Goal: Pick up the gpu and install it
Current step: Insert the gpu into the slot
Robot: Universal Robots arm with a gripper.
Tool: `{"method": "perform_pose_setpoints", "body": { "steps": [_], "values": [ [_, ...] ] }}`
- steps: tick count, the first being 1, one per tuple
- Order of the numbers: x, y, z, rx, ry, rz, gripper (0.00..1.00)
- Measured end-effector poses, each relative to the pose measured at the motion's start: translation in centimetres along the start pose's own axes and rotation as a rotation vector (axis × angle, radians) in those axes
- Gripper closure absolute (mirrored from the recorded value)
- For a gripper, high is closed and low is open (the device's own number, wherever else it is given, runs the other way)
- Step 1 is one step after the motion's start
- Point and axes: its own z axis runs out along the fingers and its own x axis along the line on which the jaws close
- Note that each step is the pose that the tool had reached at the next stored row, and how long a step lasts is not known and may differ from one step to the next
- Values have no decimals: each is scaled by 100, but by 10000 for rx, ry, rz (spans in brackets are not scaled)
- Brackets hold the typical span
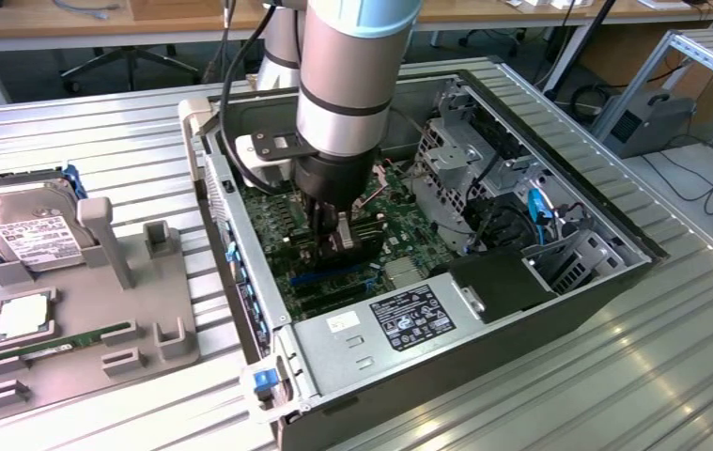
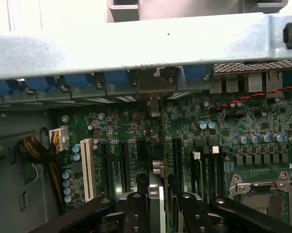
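Gripper (image 2: 156, 206) apparently clamped on gpu (image 2: 155, 182)

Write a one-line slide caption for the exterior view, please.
Robot arm reaches into the open computer case, its fingers holding the gpu upright just above the motherboard.

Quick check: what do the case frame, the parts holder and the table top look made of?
Case frame: bare sheet metal, dull grey, folded edges. Parts holder: looks like matte grey plastic, possibly printed; blocky slots. Table top: ribbed silvery metal, probably aluminium, with a soft sheen.
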Motion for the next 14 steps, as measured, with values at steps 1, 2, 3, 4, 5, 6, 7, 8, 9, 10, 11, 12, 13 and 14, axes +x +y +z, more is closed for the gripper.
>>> {"method": "perform_pose_setpoints", "body": {
  "steps": [1, 2, 3, 4, 5, 6, 7, 8, 9, 10, 11, 12, 13, 14],
  "values": [
    [0, 0, 0, 0, 0, 0, 73],
    [0, 0, 0, 0, 0, 0, 73],
    [0, 0, 0, 0, 0, 0, 73],
    [0, 0, 0, 0, 0, 0, 73],
    [0, 0, 0, 0, 0, 0, 73],
    [0, 0, 0, 0, 0, -1, 73],
    [0, -2, 0, 1, 0, -3, 73],
    [0, -4, 1, 1, -1, -4, 73],
    [0, -8, 0, 1, -1, -7, 73],
    [-1, -9, 0, 1, 0, -8, 73],
    [-2, -10, 0, 0, 1, -17, 73],
    [-3, -10, 0, 0, 1, -34, 73],
    [-3, -10, 0, 1, 1, -59, 73],
    [-4, -10, 0, 0, 2, -83, 73]
  ]
}}
